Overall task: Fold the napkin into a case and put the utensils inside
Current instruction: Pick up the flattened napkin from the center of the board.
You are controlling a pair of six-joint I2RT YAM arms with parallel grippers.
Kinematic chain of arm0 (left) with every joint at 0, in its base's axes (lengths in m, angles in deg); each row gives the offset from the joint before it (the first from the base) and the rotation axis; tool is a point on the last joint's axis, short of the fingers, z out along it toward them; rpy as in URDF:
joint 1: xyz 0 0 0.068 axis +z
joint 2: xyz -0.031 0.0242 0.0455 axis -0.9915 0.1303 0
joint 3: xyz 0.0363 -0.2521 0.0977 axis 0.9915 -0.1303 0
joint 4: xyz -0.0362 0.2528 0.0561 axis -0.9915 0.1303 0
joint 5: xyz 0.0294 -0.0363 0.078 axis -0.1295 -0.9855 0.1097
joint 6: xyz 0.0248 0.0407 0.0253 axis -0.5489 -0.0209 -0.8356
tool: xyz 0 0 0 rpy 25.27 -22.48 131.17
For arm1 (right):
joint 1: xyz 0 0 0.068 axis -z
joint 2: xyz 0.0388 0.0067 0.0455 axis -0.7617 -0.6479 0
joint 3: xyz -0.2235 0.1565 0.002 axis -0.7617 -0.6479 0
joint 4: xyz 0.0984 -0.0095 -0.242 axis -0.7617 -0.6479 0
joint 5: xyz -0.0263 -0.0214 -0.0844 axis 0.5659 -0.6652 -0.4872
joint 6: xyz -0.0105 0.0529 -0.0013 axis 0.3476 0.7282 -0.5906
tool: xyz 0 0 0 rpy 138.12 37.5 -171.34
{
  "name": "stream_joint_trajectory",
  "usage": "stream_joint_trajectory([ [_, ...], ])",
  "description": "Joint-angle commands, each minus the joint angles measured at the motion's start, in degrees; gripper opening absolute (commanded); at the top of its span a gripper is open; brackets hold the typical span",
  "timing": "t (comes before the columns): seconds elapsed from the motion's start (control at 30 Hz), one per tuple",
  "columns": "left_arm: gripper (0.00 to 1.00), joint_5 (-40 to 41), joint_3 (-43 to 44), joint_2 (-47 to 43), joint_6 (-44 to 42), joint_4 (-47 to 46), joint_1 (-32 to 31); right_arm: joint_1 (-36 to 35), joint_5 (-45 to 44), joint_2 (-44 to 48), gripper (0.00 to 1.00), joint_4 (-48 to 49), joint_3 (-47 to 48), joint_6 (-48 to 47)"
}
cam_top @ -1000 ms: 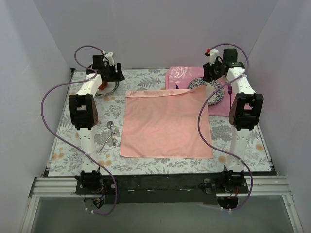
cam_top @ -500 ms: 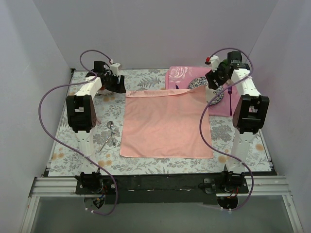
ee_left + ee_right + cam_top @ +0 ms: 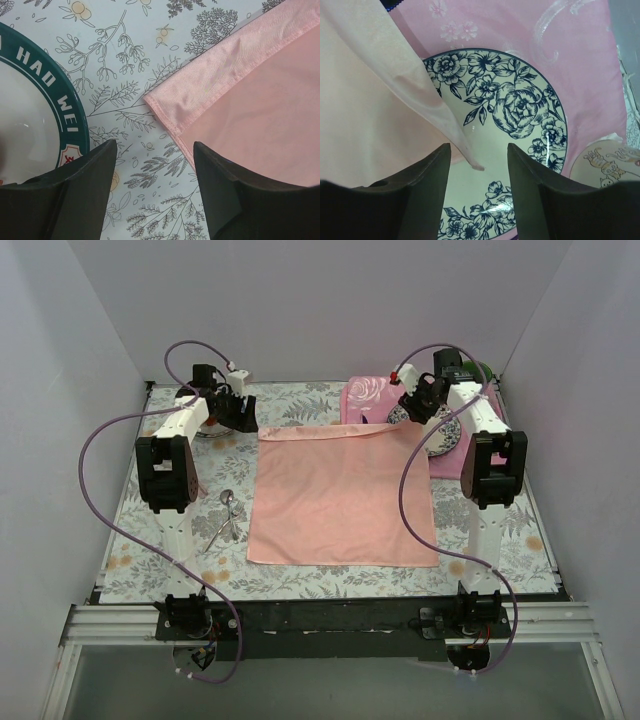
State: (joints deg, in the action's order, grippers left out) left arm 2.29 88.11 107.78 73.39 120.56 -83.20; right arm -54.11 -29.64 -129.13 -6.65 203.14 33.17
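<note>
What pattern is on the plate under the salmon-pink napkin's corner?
The round ceramic plate has dark blue roses on cream; right wrist view.

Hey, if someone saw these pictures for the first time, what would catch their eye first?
The salmon-pink napkin, spread flat mid-table. An open hand hangs at each far corner: the left hand beside a green-rimmed plate, the right hand where the corner drapes onto a blue-rose plate. Silver utensils lie left of the napkin.
</note>
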Motion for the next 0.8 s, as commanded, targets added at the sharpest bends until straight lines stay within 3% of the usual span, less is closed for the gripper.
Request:
stream_joint_trajectory([
  [0.0,0.61,-0.4,2.5,-2.1,-1.8,1.0,0.1,-0.3,-1.1,-0.8,0.49,1.0,3.4,-2.7],
  [0.07,0.58,-0.9,1.5,-2.3,-4.5,1.0,0.1,-0.3,-1.2,-0.7,0.41,0.9,3.1,-3.6],
  [0.1,0.57,-1.3,0.9,-2.7,-5.8,0.8,0.1,-0.3,-1.4,-0.5,0.30,0.8,2.8,-4.1],
  [0.17,0.56,-2.1,-1.2,-4.1,-9.2,-0.4,0.0,-0.2,-1.7,0.0,0.19,1.1,1.6,-5.2],
  [0.2,0.55,-2.5,-2.8,-4.4,-14.4,-0.4,-0.2,-0.3,-1.9,0.4,0.12,1.5,1.3,-5.5],
  [0.3,0.47,-4.0,-8.4,-6.6,-27.1,-1.7,-0.4,-0.3,-2.2,0.5,0.01,2.2,1.2,-5.3],
  [0.47,0.39,-3.6,-16.5,-10.2,-38.7,-9.9,-0.6,-0.3,-2.2,0.3,0.01,2.3,2.3,-4.3],
  [0.77,0.36,-5.3,-25.6,-12.7,-44.0,-22.8,-2.6,-0.3,-2.2,-0.3,0.01,2.9,2.4,-2.3],
])
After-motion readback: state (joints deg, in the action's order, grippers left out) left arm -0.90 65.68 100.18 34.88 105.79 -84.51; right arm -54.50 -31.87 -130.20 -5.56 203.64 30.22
